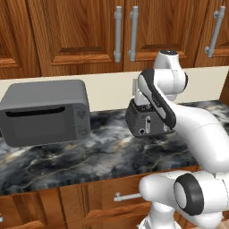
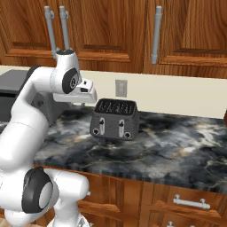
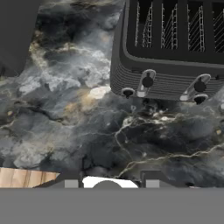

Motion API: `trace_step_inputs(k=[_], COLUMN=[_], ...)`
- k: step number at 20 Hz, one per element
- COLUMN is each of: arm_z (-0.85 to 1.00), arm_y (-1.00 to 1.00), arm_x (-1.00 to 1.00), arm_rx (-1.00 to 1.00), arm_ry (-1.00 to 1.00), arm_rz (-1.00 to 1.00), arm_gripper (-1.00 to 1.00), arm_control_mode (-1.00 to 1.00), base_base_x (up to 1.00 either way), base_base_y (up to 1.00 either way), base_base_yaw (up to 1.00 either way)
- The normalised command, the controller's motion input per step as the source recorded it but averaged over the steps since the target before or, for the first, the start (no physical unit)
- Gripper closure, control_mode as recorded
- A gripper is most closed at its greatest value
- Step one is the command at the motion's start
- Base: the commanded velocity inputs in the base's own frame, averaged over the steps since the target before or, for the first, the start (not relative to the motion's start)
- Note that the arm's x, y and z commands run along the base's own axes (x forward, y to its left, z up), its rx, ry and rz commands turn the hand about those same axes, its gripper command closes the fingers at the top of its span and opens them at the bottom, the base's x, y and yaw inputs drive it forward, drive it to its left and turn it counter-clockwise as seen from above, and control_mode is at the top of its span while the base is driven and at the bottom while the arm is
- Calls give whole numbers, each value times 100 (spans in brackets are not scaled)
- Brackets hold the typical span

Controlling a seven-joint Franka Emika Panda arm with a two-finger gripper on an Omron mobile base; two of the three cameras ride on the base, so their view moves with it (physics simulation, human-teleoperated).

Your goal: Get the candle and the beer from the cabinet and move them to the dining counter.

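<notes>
A narrow black-and-grey marble worktop (image 2: 168, 146) runs below the reddish-brown wall cabinet (image 1: 85, 31), whose doors are closed. A dark toaster (image 2: 114, 119) stands on the worktop directly below the cabinet; a grey microwave (image 1: 44, 112) sits left of the toaster. The gripper (image 3: 111, 181) hovers above the marble in front of the toaster, fingers drawn narrow, holding nothing.

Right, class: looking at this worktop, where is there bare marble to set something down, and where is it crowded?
Bare marble lies right of the toaster, running to the picture's edge, and along the front edge of the worktop before it. A narrower free patch sits between the microwave and the toaster. It is crowded at the left end, where the microwave takes the depth.
</notes>
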Motion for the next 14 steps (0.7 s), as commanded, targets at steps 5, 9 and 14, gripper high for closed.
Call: trace_step_inputs(k=[5, 9, 14], arm_z=[-1, -5, 14], arm_y=[-8, 3, 56], arm_x=[-32, -40, -14], arm_rx=[0, -5, -14], arm_ry=[-2, -16, -46], arm_rz=[-2, -15, -18], arm_gripper=[-100, -100, -100], arm_control_mode=[-100, -100, -100], base_base_x=[0, 0, 0], base_base_y=[0, 0, 0], base_base_yaw=[0, 0, 0])
